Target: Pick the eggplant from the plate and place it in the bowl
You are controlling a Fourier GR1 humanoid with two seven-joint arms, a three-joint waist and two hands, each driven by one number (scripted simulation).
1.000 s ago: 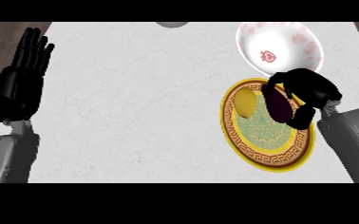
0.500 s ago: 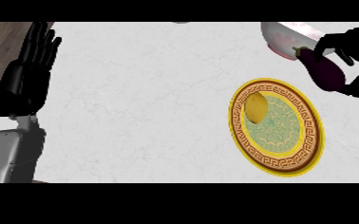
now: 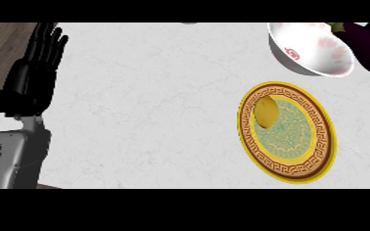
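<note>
Eggplant [image 3: 356,38]: dark purple, only partly seen at the upper right edge of the view, just beyond the far right rim of the bowl; whether it touches the rim cannot be told. No right hand can be made out around it, so how it is held is unknown.

Bowl [image 3: 312,49]: white with pink marks inside and a small red emblem on the inner wall, tilted away from the viewer, at the upper right of the counter [image 3: 159,107]. Nothing lies inside it.

Plate [image 3: 288,130]: yellow rim, dark patterned band, green centre; sits on the counter just below the bowl, apart from it.

Yellow item [image 3: 266,111]: rounded, lying on the upper left part of the plate, the only thing on it.

Left hand [image 3: 36,71]: black, at the left edge of the view, fingers straight, side by side and pointing up, holding nothing; grey forearm below it. Well apart from plate and bowl.

Counter: pale, marbled; a strip of brown wood shows at its upper left corner.
</note>
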